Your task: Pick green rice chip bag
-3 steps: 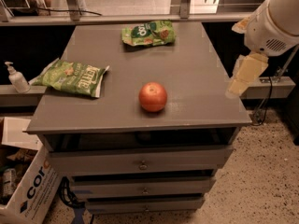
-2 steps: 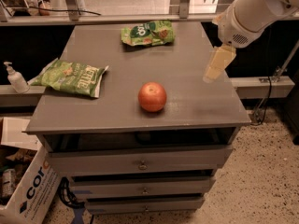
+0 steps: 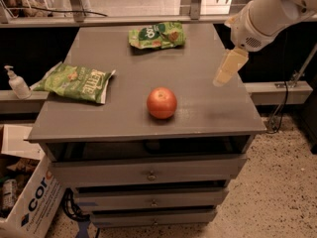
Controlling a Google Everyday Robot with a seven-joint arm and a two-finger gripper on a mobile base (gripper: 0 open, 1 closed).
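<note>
The green rice chip bag (image 3: 156, 35) lies flat at the back middle of the grey cabinet top (image 3: 124, 113). It is small, crinkled and bright green, with a dark round logo and orange chip pictures. My gripper (image 3: 228, 68) hangs from the white arm (image 3: 270, 11) above the right side of the top, to the right of the bag and nearer the front. It is apart from the bag and holds nothing that I can see.
A larger pale green KETTLE bag (image 3: 77, 82) lies at the left edge. A red apple (image 3: 161, 102) sits front of centre. A sanitizer bottle (image 3: 17, 83) stands on a ledge to the left. A cardboard box (image 3: 29, 202) is on the floor at lower left.
The arm and gripper have moved leftward from the right edge over the cabinet top. The bags and the apple have not moved.
</note>
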